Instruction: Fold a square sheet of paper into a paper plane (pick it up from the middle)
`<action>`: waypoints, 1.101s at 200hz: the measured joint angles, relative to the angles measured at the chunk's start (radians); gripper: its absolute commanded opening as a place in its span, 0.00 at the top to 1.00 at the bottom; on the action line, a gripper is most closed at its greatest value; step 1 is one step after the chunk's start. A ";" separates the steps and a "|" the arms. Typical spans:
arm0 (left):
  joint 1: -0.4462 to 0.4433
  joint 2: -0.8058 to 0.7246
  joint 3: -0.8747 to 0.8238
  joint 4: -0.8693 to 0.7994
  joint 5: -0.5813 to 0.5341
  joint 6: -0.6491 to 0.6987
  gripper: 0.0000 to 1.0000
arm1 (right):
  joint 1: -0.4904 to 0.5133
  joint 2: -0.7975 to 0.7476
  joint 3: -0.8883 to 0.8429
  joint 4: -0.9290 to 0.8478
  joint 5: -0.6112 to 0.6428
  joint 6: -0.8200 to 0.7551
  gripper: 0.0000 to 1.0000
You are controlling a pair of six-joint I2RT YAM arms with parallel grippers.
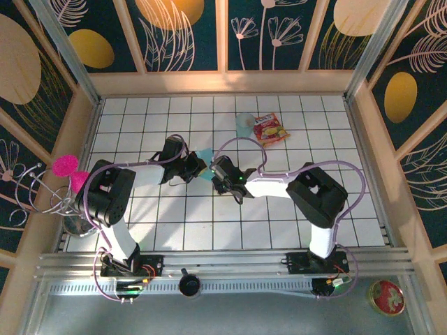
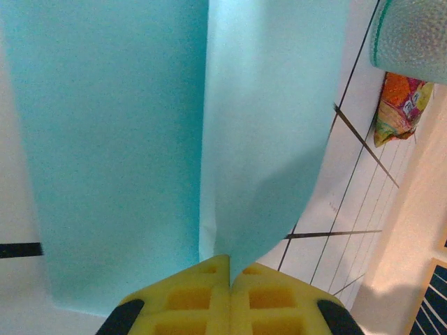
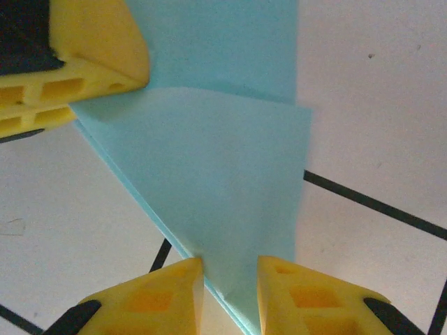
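Note:
The teal sheet of paper (image 1: 204, 155) is held up over the middle of the tiled table, folded along a long crease. In the left wrist view the paper (image 2: 140, 139) rises from my left gripper (image 2: 230, 269), whose yellow jaws are pressed together on its lower edge at the crease. The right wrist view shows a triangular flap of the paper (image 3: 223, 160) running down between the jaws of my right gripper (image 3: 230, 279). These stand apart, one finger against the folded edge. The left gripper's finger (image 3: 77, 63) pinches the paper at top left. The two grippers are close but apart.
A pale translucent blue cup (image 1: 244, 124) and a red-and-yellow snack packet (image 1: 271, 130) lie just beyond the grippers. Wooden walls ring the table. Pink objects (image 1: 64, 166) sit outside the left wall, and a round tin (image 1: 386, 296) lies at the near right.

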 measured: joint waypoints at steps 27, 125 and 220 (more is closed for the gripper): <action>0.000 0.000 0.000 -0.001 -0.002 0.000 0.98 | 0.001 0.016 0.011 0.002 0.019 -0.008 0.74; -0.001 -0.004 0.003 -0.029 -0.022 0.008 0.98 | 0.006 -0.025 -0.005 0.003 0.057 -0.088 0.66; -0.001 -0.022 0.013 -0.055 -0.029 0.013 0.96 | -0.003 -0.063 0.012 -0.003 -0.093 -0.174 0.58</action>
